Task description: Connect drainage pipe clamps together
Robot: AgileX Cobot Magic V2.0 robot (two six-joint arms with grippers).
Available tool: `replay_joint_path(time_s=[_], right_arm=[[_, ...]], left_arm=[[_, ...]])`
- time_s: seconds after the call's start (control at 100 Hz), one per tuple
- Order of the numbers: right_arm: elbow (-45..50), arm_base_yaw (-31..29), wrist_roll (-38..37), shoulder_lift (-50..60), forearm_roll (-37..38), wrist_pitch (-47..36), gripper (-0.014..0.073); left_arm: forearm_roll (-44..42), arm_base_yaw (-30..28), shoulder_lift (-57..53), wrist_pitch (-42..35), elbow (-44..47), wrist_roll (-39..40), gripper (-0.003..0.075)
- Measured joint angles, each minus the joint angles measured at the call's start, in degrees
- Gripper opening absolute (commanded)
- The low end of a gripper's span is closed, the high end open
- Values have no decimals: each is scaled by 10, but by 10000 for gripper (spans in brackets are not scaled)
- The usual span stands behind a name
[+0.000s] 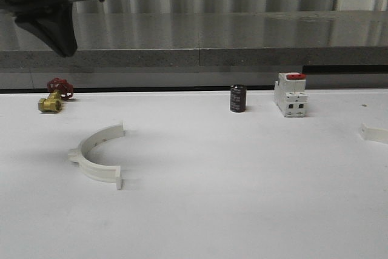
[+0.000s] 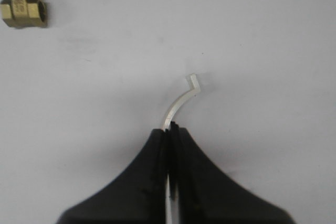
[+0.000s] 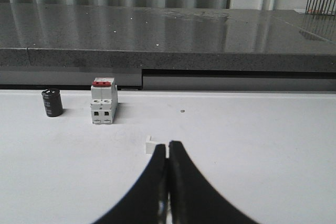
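Note:
One white half-ring drainage pipe clamp (image 1: 97,153) lies flat on the white table at left, its open side facing right. The end of a second clamp (image 1: 376,133) pokes in at the table's right edge. My left gripper (image 1: 59,37) hangs high over the far left, well above the first clamp. In the left wrist view its jaws (image 2: 170,127) are shut and hold nothing, and the clamp's arc (image 2: 181,100) shows on the table beyond the tips. My right gripper (image 3: 168,144) is shut, with a clamp's end tab (image 3: 151,146) just beyond its tips.
A brass valve with a red handle (image 1: 51,98) sits at the back left. A black capacitor (image 1: 237,98) and a white breaker with a red switch (image 1: 291,94) stand at the back centre-right. A grey stone ledge (image 1: 200,40) runs behind the table.

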State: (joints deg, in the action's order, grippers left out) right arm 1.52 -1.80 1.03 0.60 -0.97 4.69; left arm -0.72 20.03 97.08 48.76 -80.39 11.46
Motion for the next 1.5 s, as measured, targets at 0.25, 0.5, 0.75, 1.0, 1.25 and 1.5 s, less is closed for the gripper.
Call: replay_joint_path(time_s=[0.25, 0.5, 0.75, 1.0, 1.25, 1.5], right_arm=[[0, 0, 0, 0, 0, 0, -66], [0, 0, 0, 0, 0, 0, -66], [0, 0, 0, 0, 0, 0, -66], [0, 0, 0, 0, 0, -1, -66], [-17, 0, 0, 0, 0, 9, -66], [-145, 0, 0, -50, 0, 194, -66]], left_arm=[[-12, -42, -75, 5, 35, -5, -21], [-16, -119, -173, 4, 123, -28, -21], [-17, -156, -318, -48, 262, -42, -21], [-12, -156, -515, -124, 425, -44, -21], [-12, -156, -707, -137, 522, -44, -21], [-12, -156, -807, -129, 546, -44, -21]])
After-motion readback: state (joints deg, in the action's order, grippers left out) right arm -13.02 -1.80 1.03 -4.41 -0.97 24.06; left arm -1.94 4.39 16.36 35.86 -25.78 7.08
